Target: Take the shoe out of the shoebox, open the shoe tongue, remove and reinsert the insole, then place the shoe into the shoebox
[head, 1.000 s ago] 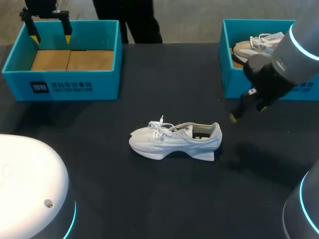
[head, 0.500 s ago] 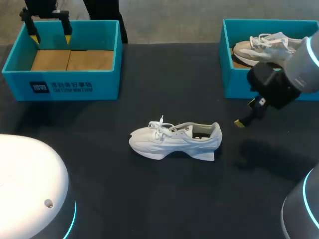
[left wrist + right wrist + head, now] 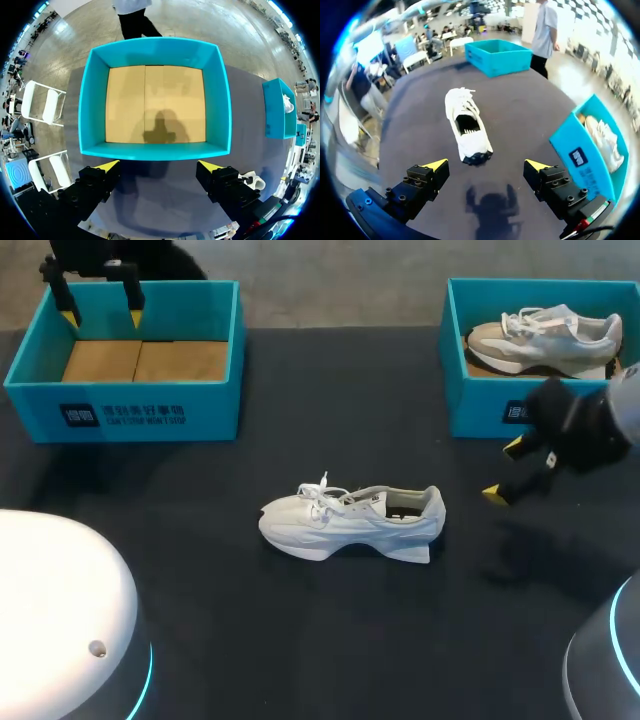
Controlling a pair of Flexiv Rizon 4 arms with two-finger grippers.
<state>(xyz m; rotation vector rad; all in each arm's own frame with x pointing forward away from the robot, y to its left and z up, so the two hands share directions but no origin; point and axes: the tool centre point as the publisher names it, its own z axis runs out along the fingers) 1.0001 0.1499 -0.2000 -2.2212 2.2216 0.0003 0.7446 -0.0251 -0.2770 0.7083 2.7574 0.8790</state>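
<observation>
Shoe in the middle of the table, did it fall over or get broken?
No. The white shoe stands upright on its sole on the dark table, not tipped, with no damage that shows. Only its laces stick up a little loosely. Nothing else stands out.

The worktop (image 3: 330,400) is dark and matt; it may be a cloth or rubbery cover, hard to tell. The white shoe (image 3: 350,523) near its middle has a soft, woven-looking upper, cloth laces and a smooth, foam-like sole. The shoebox (image 3: 140,415) at the far left corner is matt teal card with a bare brown paperboard floor. The second box (image 3: 480,410) at the far right corner looks alike. The right claw (image 3: 504,470) and left claw (image 3: 159,165) have matt black, hard fingers with smooth yellow tips.
</observation>
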